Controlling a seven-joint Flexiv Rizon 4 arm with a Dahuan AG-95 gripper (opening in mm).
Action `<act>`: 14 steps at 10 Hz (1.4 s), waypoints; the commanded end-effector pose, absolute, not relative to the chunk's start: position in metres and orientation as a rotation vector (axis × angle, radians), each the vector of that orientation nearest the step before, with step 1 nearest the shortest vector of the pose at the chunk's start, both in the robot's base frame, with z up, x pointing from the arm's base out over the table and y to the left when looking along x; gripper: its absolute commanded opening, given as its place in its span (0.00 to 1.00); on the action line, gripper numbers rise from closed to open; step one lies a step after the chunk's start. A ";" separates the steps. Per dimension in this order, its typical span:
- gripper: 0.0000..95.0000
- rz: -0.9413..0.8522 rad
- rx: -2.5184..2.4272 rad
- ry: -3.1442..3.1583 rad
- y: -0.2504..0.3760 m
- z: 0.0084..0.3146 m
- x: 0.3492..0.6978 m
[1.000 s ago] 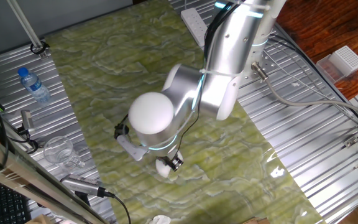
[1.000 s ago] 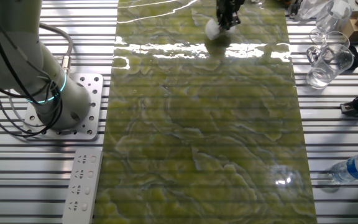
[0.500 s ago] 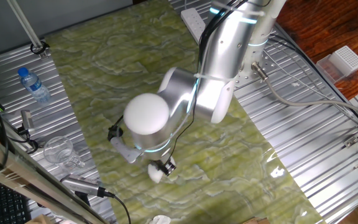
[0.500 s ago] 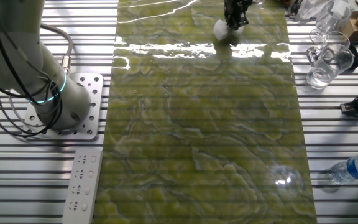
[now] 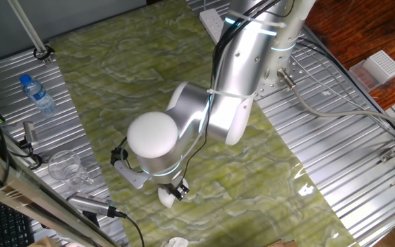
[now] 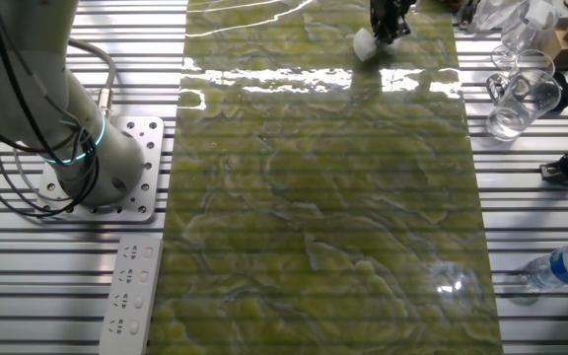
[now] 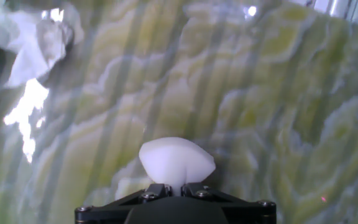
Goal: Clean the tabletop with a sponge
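end effector (image 7: 174, 186) clamped on sponge (image 7: 176, 162) | sponge on tabletop (image 6: 323, 197) | glass mug (image 6: 523, 97) looks empty; water bottle (image 5: 36, 92) upright

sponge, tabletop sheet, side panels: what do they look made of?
Sponge: looks like soft white foam, matte; it bulges where the gripper pinches it.
Tabletop: glossy yellow-green sheet with pale marble-like veins; sharp glare suggests a smooth plastic or laminate, though real stone cannot be ruled out.
Side panels: ribbed grey metal, probably aluminium, with a brushed satin sheen.
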State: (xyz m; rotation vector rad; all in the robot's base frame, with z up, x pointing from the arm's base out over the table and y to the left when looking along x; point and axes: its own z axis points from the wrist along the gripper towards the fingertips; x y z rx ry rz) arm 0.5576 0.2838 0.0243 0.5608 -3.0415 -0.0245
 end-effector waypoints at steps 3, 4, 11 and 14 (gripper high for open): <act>0.00 -0.040 0.662 -2.998 0.287 0.012 0.560; 0.00 -0.046 0.691 -2.975 0.287 0.009 0.559; 0.00 -0.065 0.745 -2.915 0.283 0.007 0.548; 0.00 -0.065 0.769 -2.902 0.279 0.004 0.539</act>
